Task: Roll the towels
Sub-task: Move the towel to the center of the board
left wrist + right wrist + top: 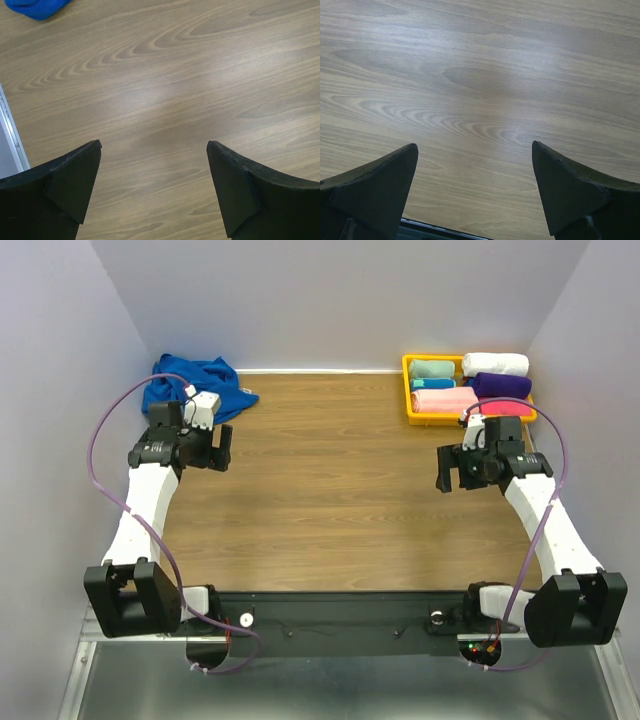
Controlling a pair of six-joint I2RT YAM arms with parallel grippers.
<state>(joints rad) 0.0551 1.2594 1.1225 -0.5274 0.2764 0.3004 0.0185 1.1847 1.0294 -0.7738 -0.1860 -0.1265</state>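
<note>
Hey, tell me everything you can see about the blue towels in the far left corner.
The blue towels are a crumpled, unrolled heap of soft royal-blue cloth, plain but for a small whitish tag at the right edge, full of folds and creases. How many towels make up the heap cannot be told. It lies on the wooden table in the far left corner, by the back wall. The left wrist view catches only one rounded edge of it. Nothing grips it.

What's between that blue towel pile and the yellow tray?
Nothing; the top external view shows only bare wooden table between the blue towels and the yellow tray.
</note>
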